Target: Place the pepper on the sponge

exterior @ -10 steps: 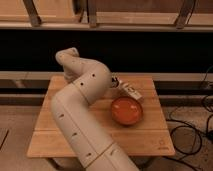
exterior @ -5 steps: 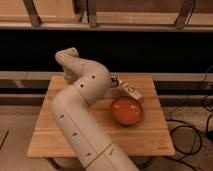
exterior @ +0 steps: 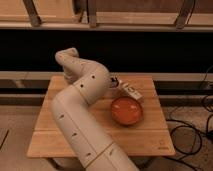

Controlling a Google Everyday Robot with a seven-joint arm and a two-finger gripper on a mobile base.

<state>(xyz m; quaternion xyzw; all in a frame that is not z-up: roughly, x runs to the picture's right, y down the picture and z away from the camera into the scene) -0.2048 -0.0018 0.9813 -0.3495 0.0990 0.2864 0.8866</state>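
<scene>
One white arm point(exterior: 80, 107) sweeps across a wooden table point(exterior: 45, 135), filling the ground left of an orange bowl point(exterior: 126, 111), which looks empty. Its gripper point(exterior: 116, 82) sits low just behind the bowl's left rim, dark against the wood. Whether it is spread, pressed together or pinching anything cannot be told. Just beside it, also behind the bowl, lies a pale oblong object point(exterior: 132, 92) (possibly the sponge, though that is not certain). No pepper can be made out anywhere around the bowl; it may be hidden at the gripper or behind the arm. The scene fits two stages: the gripper bringing the pepper down onto the pale object, or parting from it once the pepper is set there. On either reading, the work appears to centre on that spot behind the bowl, and any next move calls for care not to nudge the pale object or the bowl's rim.
</scene>
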